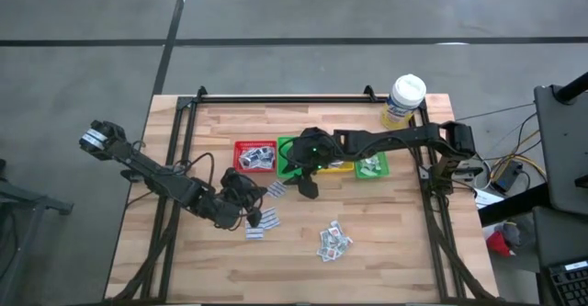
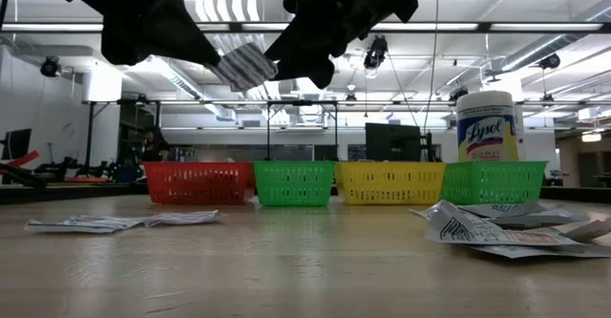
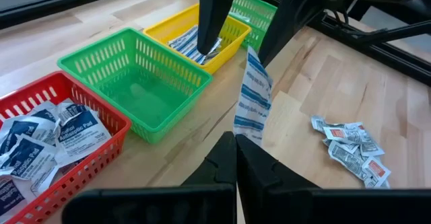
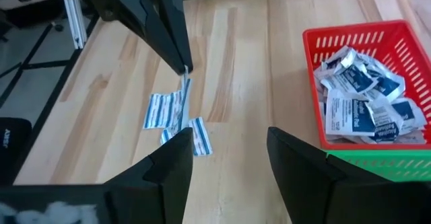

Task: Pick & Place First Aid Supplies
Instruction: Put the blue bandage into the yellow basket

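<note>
My left gripper [image 3: 236,140] is shut on a strip-shaped white packet with blue stripes [image 3: 252,99], held high over the table's middle [image 2: 246,65]. My right gripper [image 4: 229,143] stands open facing it from the right. Its fingers [image 3: 214,22] flank the packet's free end; I cannot tell whether one touches it. More first aid supplies lie flat on the wood: blue-striped ones [image 4: 176,116] under the grippers and a pile [image 1: 333,240] toward the near right. Others fill the red bin [image 4: 363,106]. My left gripper pinches the packet's near end [image 3: 245,132] between its two fingers. The fingers come from the table's left, slanting a little downward, and lie along the strip. The packet sticks out beyond the fingertips toward my right gripper, lifted clear of the table.
Four small bins stand in a row across the table's middle: red [image 1: 254,154], an empty green one [image 3: 141,83], yellow [image 3: 202,35] holding blue-striped packets, and another green [image 1: 372,166]. A white-capped bottle [image 1: 404,99] stands at the far right. Bare wood lies along the near edge.
</note>
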Controlling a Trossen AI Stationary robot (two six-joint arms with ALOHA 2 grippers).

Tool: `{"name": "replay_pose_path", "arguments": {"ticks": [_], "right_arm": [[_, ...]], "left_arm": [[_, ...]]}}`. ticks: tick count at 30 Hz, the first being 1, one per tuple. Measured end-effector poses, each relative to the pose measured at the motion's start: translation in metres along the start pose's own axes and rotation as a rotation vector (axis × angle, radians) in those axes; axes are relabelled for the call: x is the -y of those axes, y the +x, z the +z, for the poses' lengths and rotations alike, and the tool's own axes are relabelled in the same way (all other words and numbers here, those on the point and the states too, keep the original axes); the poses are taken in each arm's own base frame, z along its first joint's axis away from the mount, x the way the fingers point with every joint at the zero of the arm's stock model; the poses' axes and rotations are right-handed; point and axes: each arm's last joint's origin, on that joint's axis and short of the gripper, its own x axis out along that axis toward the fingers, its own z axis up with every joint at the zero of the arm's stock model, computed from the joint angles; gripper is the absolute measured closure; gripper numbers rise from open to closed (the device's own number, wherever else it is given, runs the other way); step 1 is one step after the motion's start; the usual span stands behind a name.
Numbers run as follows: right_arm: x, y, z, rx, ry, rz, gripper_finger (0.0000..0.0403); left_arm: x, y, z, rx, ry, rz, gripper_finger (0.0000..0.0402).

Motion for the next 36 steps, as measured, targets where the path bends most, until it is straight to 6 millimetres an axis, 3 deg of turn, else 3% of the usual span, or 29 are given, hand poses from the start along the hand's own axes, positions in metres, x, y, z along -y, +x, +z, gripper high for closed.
{"name": "replay_pose_path", "arguments": {"ticks": [36], "right_arm": [[0.0016, -0.0031, 0.0019, -0.029, 0.013, 0.052, 0.0206]], "left_arm": [[-0.0003, 0.0001, -0.0004, -0.007, 0.008, 0.000, 0.0402]]}}
